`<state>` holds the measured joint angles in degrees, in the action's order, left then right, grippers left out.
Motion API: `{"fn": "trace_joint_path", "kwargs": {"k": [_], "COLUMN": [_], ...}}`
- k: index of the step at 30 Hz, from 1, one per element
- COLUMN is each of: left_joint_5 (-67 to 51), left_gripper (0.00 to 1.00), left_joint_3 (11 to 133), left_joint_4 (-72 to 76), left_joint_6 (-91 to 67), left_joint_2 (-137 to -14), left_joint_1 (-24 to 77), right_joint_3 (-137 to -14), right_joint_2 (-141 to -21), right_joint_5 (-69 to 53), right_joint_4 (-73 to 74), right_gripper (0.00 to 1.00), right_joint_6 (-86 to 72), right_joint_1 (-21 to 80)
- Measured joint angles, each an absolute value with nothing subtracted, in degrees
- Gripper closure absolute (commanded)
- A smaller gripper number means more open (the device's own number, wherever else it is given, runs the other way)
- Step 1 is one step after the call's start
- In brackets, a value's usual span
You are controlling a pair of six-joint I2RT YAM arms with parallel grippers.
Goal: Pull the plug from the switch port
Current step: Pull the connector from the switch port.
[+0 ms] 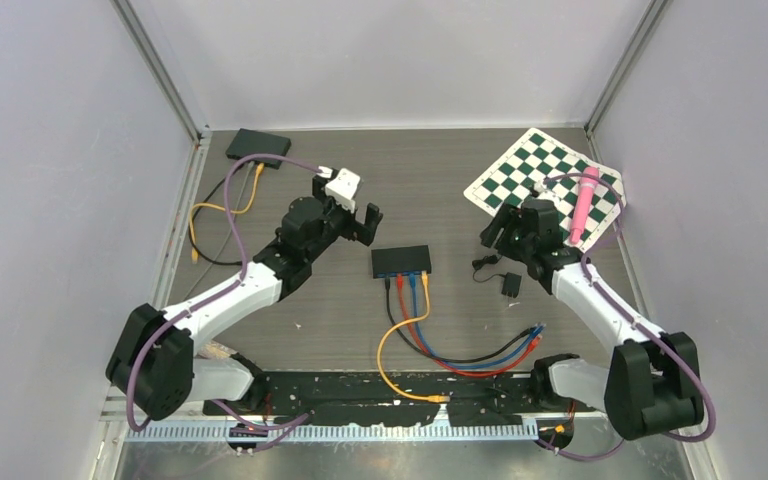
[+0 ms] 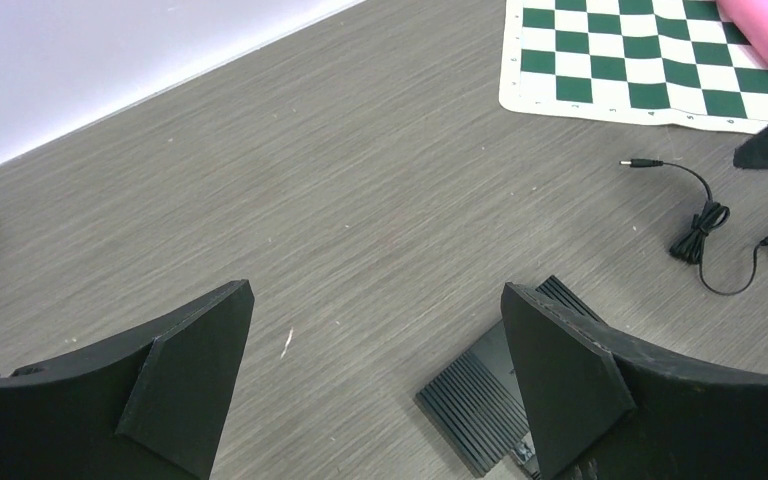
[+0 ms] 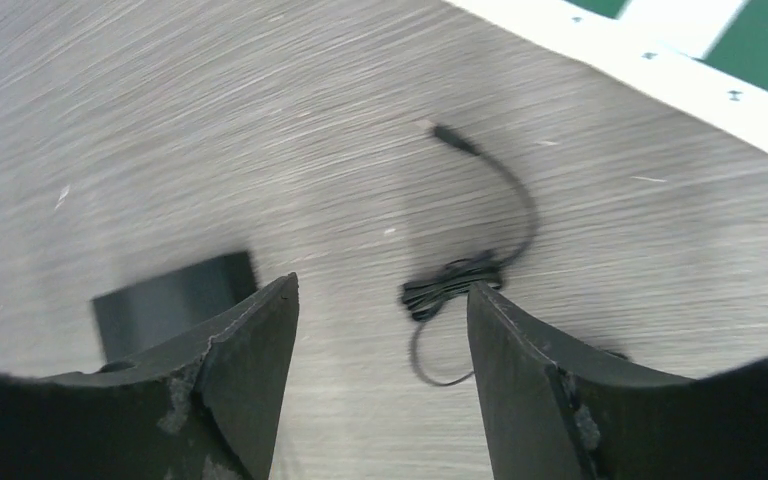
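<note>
Yellow network cable loops nearest you, beside a bundle of red, blue and black network cables. All four run up into the near face of the small flat black switch box at mid-table. Just right of the box, and apart from it, lies the thin black power cord. Its barrel plug rests free on the wood, so I judge that plug already out of its port.

Your right gripper hangs over the cord's coil, jaws parted and empty. Your left gripper hovers just beyond and left of the switch, spread wide, holding nothing.

If a network plug is meant instead, pin the box with the left gripper first, since it looks light enough to slide. Then take the plug body, not the cable, and draw it straight toward you along the port's line.

Farther off sit the green-and-white chequered mat, the pink marker on it, and a second flat black box. No brand or label can be read; the mat's edge figures are too small.
</note>
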<state>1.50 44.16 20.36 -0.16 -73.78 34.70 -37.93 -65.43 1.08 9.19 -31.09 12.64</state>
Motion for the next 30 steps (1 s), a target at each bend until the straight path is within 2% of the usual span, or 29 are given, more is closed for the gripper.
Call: {"fn": "trace_joint_path", "kwargs": {"k": [8, 11, 18, 20, 26, 30], "left_joint_5": [1.43, 1.43, 1.96, 1.96, 2.11, 2.37], "left_gripper": [0.01, 0.01, 0.01, 0.01, 0.01, 0.01], "left_joint_3": [43.48, 43.24, 43.07, 43.68, 45.01, 47.03], "left_joint_4": [20.01, 19.94, 17.21, 15.31, 12.49, 8.58], "left_joint_6": [-1.15, -1.15, -1.72, -1.72, -3.05, -4.67], "left_joint_2": [-73.28, -73.03, -72.62, -72.82, -74.35, -76.95], "left_joint_1": [34.70, 34.70, 34.68, 34.68, 34.68, 34.70], "right_joint_3": [-39.75, -41.63, -47.72, -48.99, -49.08, -47.64], "right_joint_2": [-78.83, -84.53, -92.73, -93.65, -88.40, -76.18], "right_joint_5": [-0.99, -4.73, -13.91, -14.48, -10.66, -8.84], "right_joint_4": [11.40, 12.08, 11.38, 12.03, 15.53, 14.94], "right_gripper": [0.42, 0.49, 0.51, 0.49, 0.28, 0.28], "right_joint_6": [-30.85, -29.76, -26.81, -25.39, -22.26, -21.10], "right_joint_1": [2.22, 1.76, 2.31, 2.98, 5.50, 6.17]}}
